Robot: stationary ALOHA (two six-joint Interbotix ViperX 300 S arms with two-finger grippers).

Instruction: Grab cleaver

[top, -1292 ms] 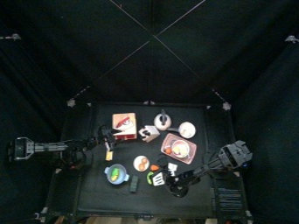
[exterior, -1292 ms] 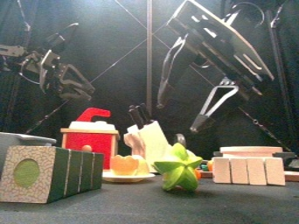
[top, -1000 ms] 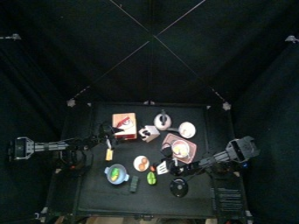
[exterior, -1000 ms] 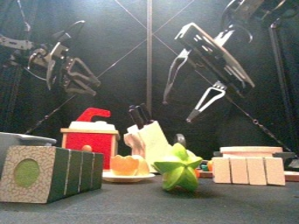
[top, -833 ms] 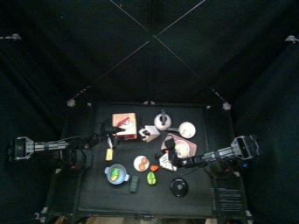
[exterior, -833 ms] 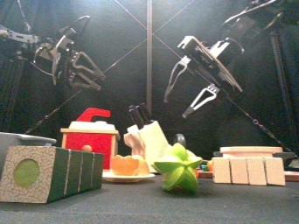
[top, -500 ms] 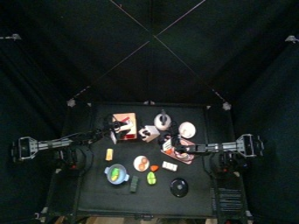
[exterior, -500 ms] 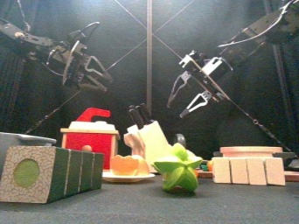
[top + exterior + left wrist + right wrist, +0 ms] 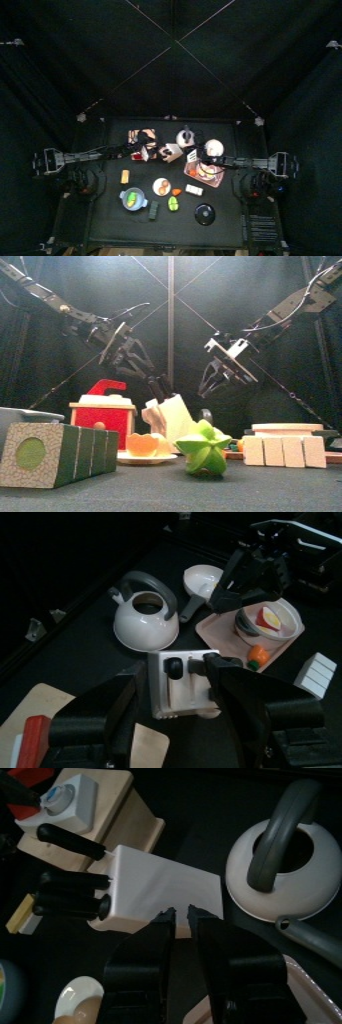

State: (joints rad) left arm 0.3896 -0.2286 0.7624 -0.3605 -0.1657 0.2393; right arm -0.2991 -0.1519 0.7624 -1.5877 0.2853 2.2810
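Closest to you at the table's front edge are a green box (image 9: pixel 54 456) on the left, a green star-shaped piece (image 9: pixel 203 448) in the middle and a row of white blocks (image 9: pixel 281 450) on the right. Just behind those is a plate (image 9: pixel 144 457) with something orange on it, and a red box (image 9: pixel 104 416).

Next to that red box is the white knife block (image 9: pixel 167 416). The cleaver should be one of the black handles (image 9: pixel 64 838) sticking out of it, but you can't really tell which one from these shots.

Both arms hang over the block. Your left gripper (image 9: pixel 181 677) is spread wide, one jaw on each side of the block and not touching it. Your right gripper (image 9: pixel 185 916) comes in from the other side with only a narrow gap between its jaws. Its tips are right at the block's edge and it's holding nothing.

Past the block there's a white kettle (image 9: pixel 144 617), and a bowl (image 9: pixel 267 617) on a pink tray (image 9: pixel 221 632).
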